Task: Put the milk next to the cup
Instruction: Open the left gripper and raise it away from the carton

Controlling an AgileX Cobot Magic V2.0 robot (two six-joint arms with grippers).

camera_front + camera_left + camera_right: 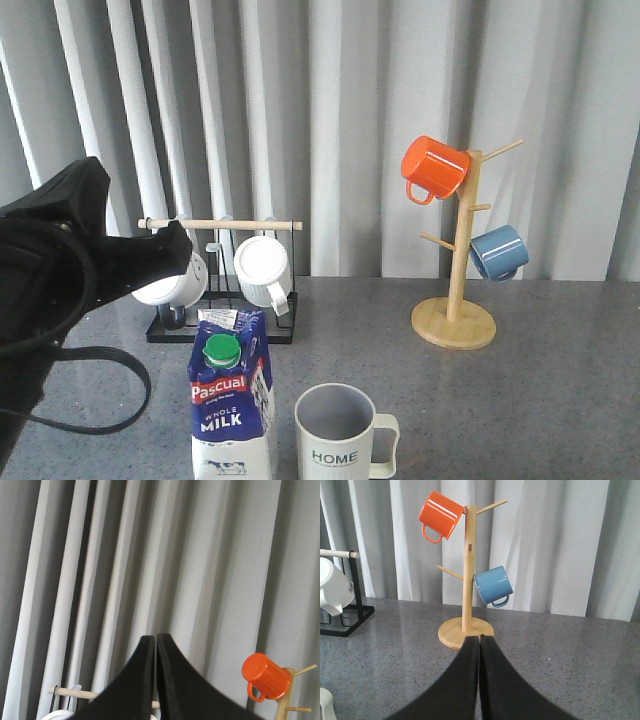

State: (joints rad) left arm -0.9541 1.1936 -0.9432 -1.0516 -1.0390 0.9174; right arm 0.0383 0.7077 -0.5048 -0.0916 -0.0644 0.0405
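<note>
- milk carton (232, 400) stands upright at lower centre-left, just beside the home mug (336, 432), not touching; placement looks done to me.
- left gripper (154, 645) pinched together, empty, raised at left.
- right gripper (479, 642) likewise closed, empty.

Pale grey curtain (350, 120) in vertical folds fills the whole back wall. In front lies a dark grey speckled table (540, 400), evenly lit, with soft shadows.
</note>
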